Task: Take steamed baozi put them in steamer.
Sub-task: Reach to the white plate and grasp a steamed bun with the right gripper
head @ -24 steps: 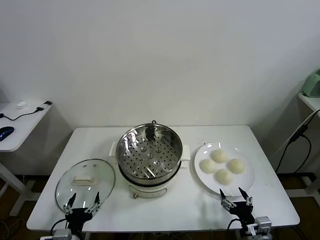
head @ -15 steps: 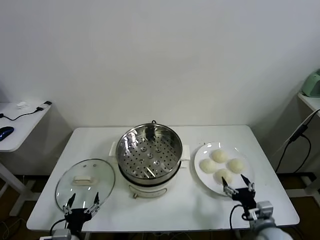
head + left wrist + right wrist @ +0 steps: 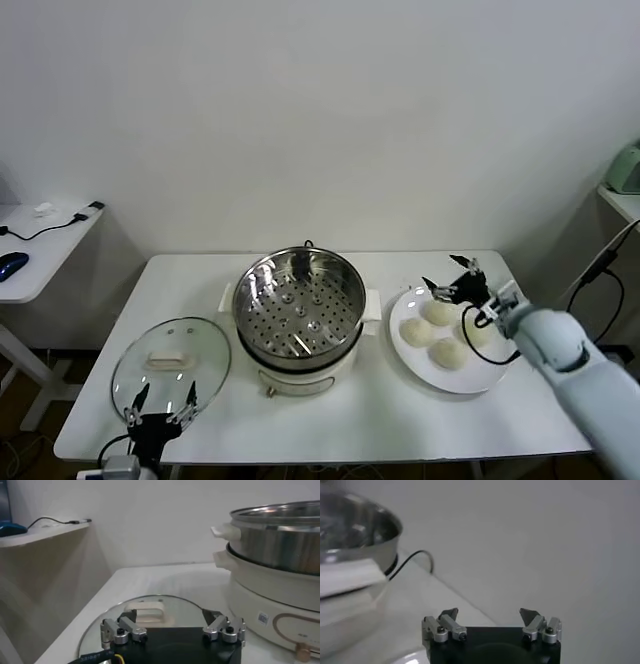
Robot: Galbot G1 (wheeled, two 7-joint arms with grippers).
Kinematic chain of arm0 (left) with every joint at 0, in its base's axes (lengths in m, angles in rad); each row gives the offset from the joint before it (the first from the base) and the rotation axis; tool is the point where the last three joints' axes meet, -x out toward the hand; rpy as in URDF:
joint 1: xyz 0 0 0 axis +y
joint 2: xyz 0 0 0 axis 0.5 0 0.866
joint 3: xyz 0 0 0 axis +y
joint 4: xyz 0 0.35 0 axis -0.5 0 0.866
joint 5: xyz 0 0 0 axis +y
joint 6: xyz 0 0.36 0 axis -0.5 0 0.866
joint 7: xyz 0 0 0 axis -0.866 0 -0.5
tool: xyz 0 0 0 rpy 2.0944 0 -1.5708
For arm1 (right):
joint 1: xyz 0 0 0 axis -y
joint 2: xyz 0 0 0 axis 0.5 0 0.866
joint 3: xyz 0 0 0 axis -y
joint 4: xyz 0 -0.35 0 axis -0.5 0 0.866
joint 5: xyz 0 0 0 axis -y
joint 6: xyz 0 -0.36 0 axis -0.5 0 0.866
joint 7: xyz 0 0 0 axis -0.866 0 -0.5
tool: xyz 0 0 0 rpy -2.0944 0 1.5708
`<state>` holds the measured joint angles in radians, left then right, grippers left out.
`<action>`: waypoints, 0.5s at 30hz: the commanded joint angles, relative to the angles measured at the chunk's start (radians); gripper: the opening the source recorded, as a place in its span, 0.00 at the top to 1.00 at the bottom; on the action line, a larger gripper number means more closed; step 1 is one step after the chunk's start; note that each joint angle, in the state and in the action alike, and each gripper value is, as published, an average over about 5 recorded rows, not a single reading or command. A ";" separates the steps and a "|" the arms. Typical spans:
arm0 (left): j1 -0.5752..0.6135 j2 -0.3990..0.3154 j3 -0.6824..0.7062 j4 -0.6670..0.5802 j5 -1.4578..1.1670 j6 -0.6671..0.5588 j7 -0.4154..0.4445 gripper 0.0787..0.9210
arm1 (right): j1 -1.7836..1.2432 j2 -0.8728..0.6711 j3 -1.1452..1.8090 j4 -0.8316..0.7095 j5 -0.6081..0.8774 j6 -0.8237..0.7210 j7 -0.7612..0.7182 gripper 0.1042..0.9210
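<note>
Four steamed baozi lie clustered on a white plate at about 3 o'clock of the tabletop, just beside the steamer; none is in the steamer. The one farthest back is partly covered by the right arm's pincer.

The steamer stands mid-tabletop with its perforated tray bare. From the left wrist view its white base carries a small square label like a scan code and a rounded outlined panel, but no writing can be read there. A strip of small print on the left pincer's black body is too small to make out.

The right pincer hangs over the far, 12 o'clock edge of the plate, well above the rearmost bun, its fingers spread wide with nothing between them; neither fingertip touches the bun. The right wrist view shows the two fingertips well apart, with the steamer's steel rim off to one side and a thin black cable trailing from it along the tabletop.

The left pincer sits parked at the near edge of the tabletop, around 7 o'clock, beside the glass lid, which lies flat at 9 o'clock of the steamer with its pale handle up. Its fingers also stand wide and hold nothing.
</note>
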<state>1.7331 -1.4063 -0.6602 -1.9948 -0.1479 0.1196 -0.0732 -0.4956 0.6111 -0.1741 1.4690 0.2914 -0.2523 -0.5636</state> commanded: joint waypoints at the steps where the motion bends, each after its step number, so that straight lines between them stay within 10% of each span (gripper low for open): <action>1: 0.000 -0.004 0.004 0.006 0.009 -0.003 0.001 0.12 | 0.513 -0.191 -0.530 -0.222 -0.083 0.077 -0.432 0.12; 15: -0.008 -0.010 0.009 0.041 0.032 -0.015 0.002 0.12 | 1.010 0.129 -1.193 -0.502 -0.064 0.172 -0.670 0.12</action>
<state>1.7259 -1.4154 -0.6515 -1.9605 -0.1223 0.1059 -0.0712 0.2500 0.6719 -1.0336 1.0995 0.2318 -0.1205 -1.0702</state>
